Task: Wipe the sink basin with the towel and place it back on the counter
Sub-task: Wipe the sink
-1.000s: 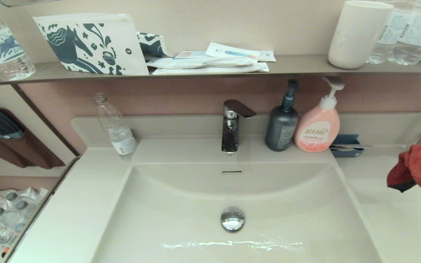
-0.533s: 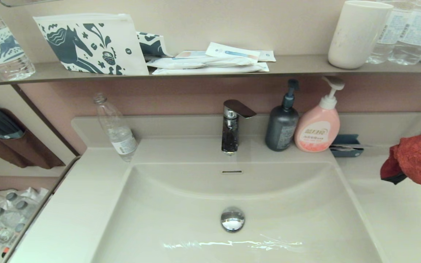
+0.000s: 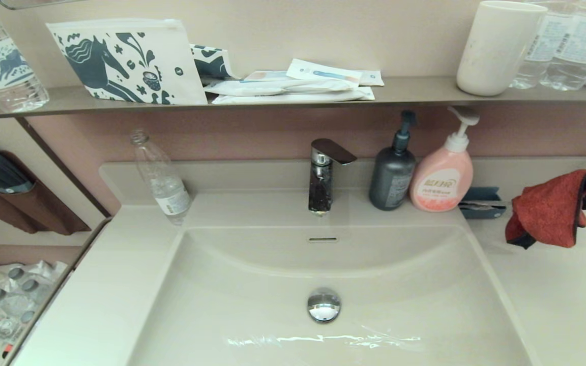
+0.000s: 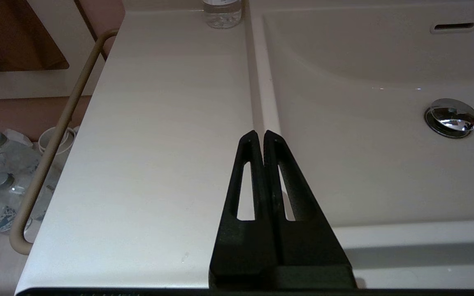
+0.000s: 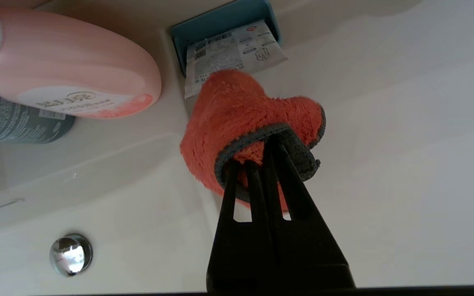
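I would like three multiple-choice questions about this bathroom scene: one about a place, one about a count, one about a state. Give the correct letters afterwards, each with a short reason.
1. Where is the small orange-red fluffy towel?
A. lying in the off-white sink basin
B. hanging above the off-white counter, to the right of the basin
C. folded on the wall shelf

2. How many pump bottles stand right of the chrome faucet?
A. one
B. two
C. four

3. What is the state of the right claw?
A. shut on the towel
B. open and empty
C. resting on the drain plug

Answers:
1. B, the towel hangs clear of the counter beside the basin.
2. B, one dark grey bottle and one pink bottle.
3. A, the black fingers pinch the towel's grey edge.
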